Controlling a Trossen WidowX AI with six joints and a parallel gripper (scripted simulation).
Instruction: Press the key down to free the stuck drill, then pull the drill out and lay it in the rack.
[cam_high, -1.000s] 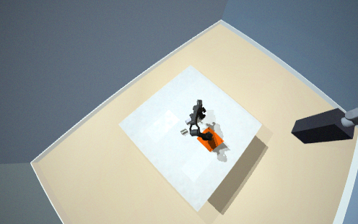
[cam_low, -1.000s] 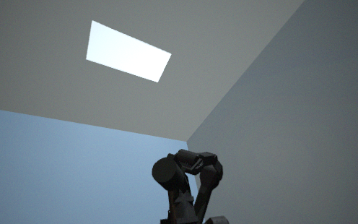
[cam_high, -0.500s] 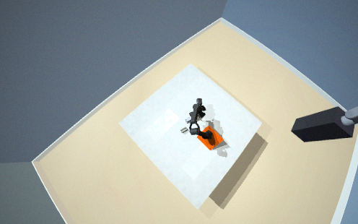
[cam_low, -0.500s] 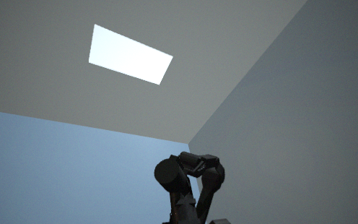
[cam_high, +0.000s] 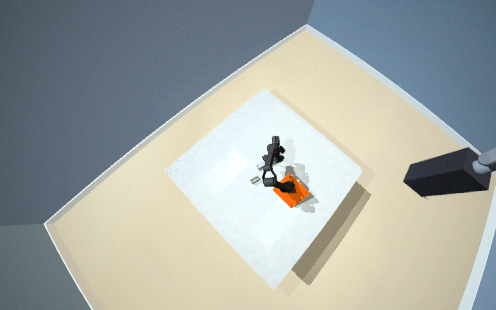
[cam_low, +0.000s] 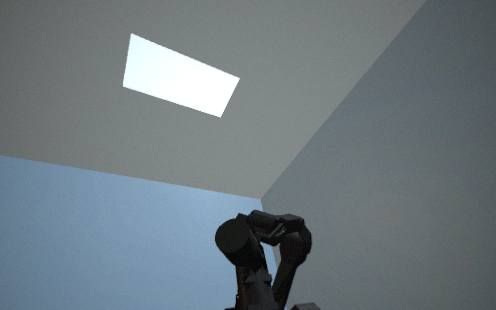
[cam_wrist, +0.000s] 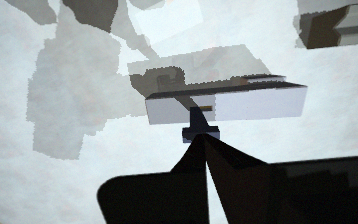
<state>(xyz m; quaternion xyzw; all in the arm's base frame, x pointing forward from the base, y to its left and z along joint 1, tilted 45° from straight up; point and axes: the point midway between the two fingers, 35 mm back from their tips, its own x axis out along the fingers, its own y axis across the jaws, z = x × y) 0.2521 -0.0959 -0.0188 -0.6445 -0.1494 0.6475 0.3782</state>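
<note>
1. Hand (cam_wrist: 202, 139) is shut narrow, nothing I can see pinched in it. Its tips are right by a small dark T-shaped piece, which I'd guess is the key (cam_wrist: 198, 120).
2. That piece is in front of a pale block (cam_high: 260, 165) (cam_wrist: 260, 102) on the worktop (cam_high: 320, 140) (cam_wrist: 75, 185). Can't tell if the tips touch it.
3. Drill: can't pick it out for sure. My bet is it's stuck at the block, but don't quote me.
4. Off to one side is a separate piece, probably the rack (cam_high: 255, 180) (cam_wrist: 320, 31). No drill visible on it.
5. So imo we're at the key-press stage, can't confirm it's down. Pulling and racking look left to do.
</note>
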